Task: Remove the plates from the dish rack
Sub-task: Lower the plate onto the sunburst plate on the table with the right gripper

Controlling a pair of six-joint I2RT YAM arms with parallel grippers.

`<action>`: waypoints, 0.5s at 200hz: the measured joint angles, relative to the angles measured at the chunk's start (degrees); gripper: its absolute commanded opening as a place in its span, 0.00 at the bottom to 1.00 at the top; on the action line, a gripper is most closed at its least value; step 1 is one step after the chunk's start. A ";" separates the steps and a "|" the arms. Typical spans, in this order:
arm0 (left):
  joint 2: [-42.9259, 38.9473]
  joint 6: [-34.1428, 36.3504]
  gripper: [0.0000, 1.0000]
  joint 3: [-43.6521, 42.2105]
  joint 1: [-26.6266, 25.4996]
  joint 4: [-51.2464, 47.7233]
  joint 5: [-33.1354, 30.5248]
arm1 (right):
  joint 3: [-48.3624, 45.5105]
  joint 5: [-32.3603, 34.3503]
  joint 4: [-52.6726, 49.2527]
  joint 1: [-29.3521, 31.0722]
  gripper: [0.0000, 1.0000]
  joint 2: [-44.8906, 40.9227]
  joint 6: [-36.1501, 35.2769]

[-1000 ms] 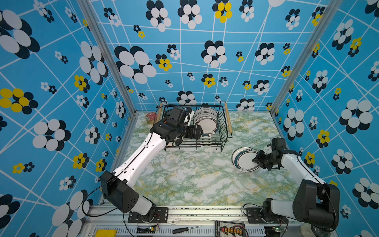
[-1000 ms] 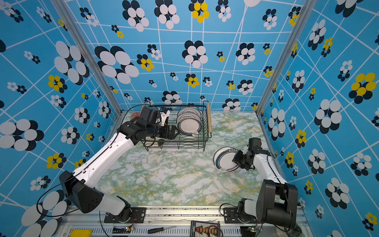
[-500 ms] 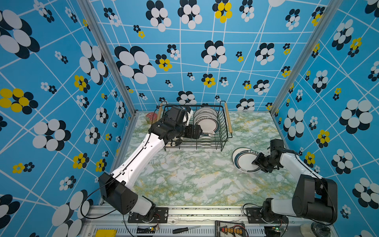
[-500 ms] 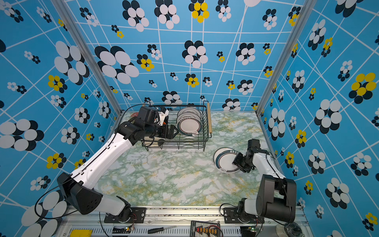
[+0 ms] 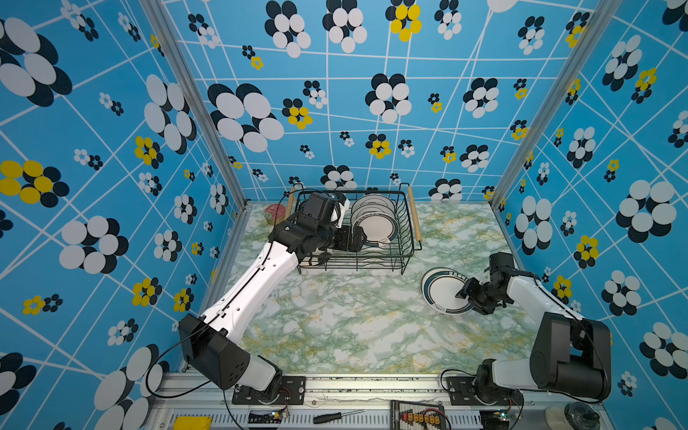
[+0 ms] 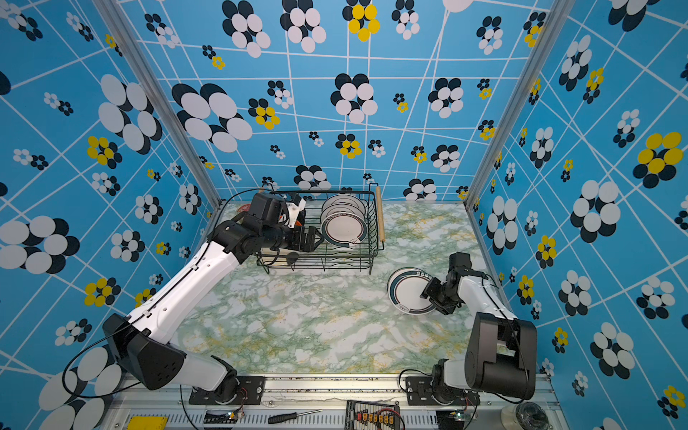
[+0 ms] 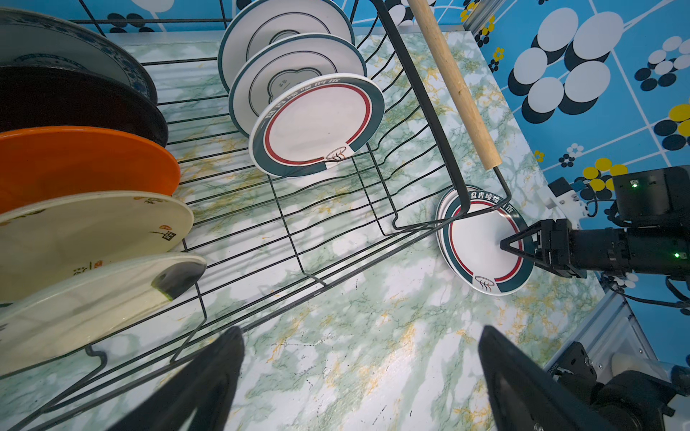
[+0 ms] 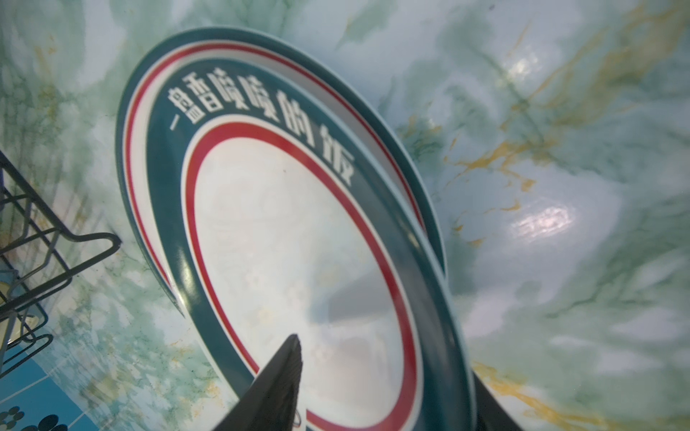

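Two plates lie stacked on the marble table at the right, the upper one sitting a little off-centre on the lower. The right gripper is at their right edge, jaws apart astride the upper plate's rim. In the right wrist view one finger hovers over the white face, casting a shadow, and the other sits outside the rim. If it backs out low or crooked, I judge the outer finger could hook that rim and drag or tip the plate off its mate.

The dish rack stands at the far side, and much is yet to unload: three ringed white plates upright at its right end, and a row at its left including an orange plate. The left gripper hovers over the rack's near part, jaws wide apart and empty, facing the three. They lean on one another — lifting the nearest carelessly could topple the rest, and a finger catching a wire would shove the whole rack
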 measured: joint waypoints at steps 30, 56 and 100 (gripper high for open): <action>0.00 -0.02 0.99 0.00 0.02 0.00 0.44 | 0.48 0.96 -0.63 0.00 0.61 0.09 -0.24; 0.00 -0.02 0.99 0.00 0.02 0.00 0.83 | 1.01 1.68 -1.36 0.00 0.62 0.09 -0.46; 0.00 -0.02 0.99 0.00 0.02 0.00 0.85 | 1.40 1.68 -1.44 0.00 0.63 1.33 -0.59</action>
